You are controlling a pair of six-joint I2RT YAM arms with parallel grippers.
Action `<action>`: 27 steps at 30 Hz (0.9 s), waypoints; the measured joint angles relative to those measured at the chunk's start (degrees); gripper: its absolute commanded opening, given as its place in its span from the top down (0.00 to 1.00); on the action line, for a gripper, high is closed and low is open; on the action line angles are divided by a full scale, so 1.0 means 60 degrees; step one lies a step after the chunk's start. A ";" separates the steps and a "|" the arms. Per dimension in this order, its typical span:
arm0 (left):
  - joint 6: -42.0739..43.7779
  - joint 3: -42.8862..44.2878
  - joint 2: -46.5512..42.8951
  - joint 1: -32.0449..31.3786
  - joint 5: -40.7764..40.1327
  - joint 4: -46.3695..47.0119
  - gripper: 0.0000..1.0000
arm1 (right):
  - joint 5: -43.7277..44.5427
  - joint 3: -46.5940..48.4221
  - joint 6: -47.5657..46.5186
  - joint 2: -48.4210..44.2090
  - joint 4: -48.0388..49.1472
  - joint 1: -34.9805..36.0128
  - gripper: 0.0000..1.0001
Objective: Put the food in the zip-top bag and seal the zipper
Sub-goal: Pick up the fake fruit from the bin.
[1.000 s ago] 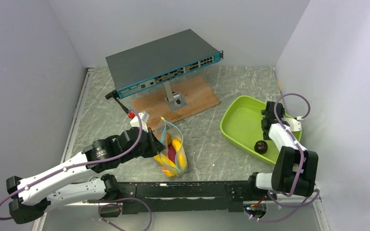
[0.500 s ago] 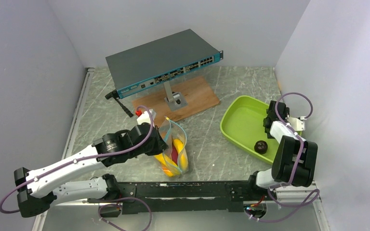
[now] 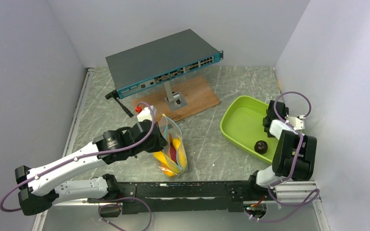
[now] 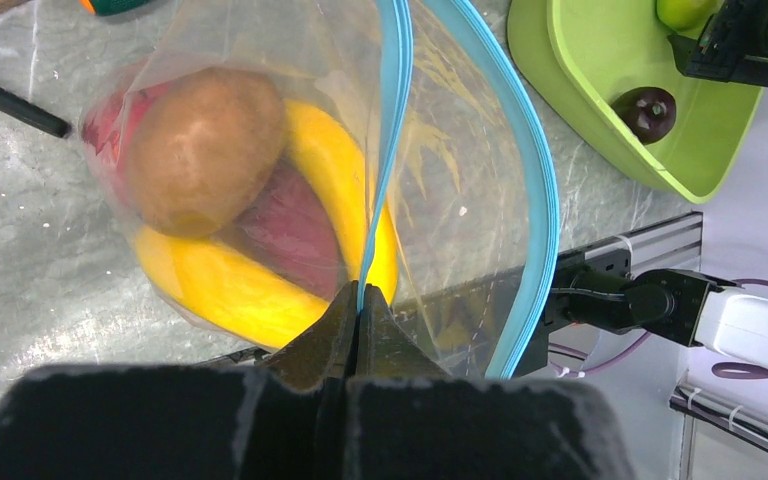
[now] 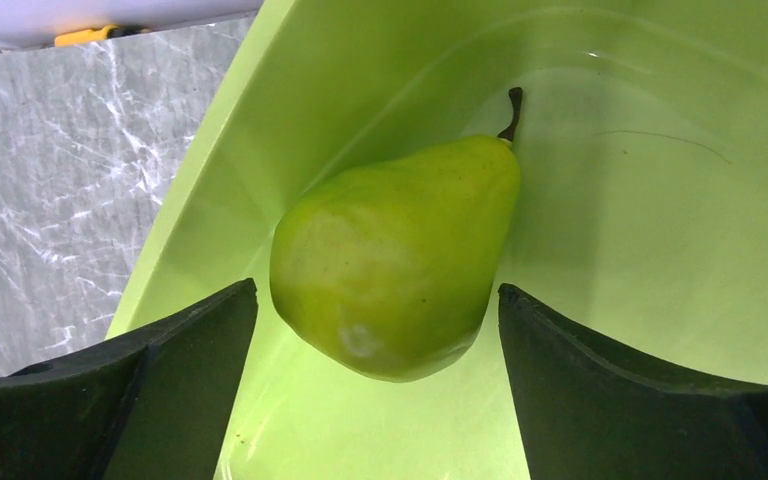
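Our right gripper [image 5: 378, 292] gapes astride the pear [image 5: 390, 255] in the tray [image 5: 660, 250]; we should centre before squeezing. Left gripper [image 4: 358, 305] pinches the zipper [image 4: 384, 160].

Your left arm [image 3: 62, 168] and right arm [image 3: 291, 156]: white link shells, black joint housings, a purple cable [image 3: 293, 93] looping along each. Fingers [image 5: 160, 390] matte black, wedge-shaped.

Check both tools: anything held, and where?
Left tool is shut on the zip-top bag, pinching its zipper strip. Right tool holds nothing: open, either side of the green pear in the tray.
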 measured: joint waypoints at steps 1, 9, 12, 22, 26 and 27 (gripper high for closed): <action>0.0000 0.0000 0.0007 0.0000 0.0000 0.0004 1.00 | 0.0000 0.0000 -0.0018 0.0011 0.0069 0.0000 0.16; -0.0007 -0.0149 -0.0124 0.0000 0.0029 0.0120 1.00 | -0.0109 -0.0004 -0.0087 0.0040 0.0211 0.0000 0.31; -0.0007 -0.0211 -0.0240 0.0000 0.0076 0.0124 1.00 | -0.0109 -0.0004 -0.0066 0.0011 0.0160 0.0004 0.57; -0.0004 -0.0532 -0.0652 0.0000 0.0266 0.0262 1.00 | -0.0605 -0.0127 0.0084 -0.0933 -0.0280 0.0040 1.00; -0.0007 -0.0729 -0.0831 0.0000 0.0331 0.0375 1.00 | -0.0976 -0.0127 0.0069 -0.1526 -0.0433 0.0240 1.00; -0.0007 -0.0776 -0.0871 0.0000 0.0339 0.0419 1.00 | -0.1100 -0.0127 0.0033 -0.1690 -0.0459 0.0339 1.00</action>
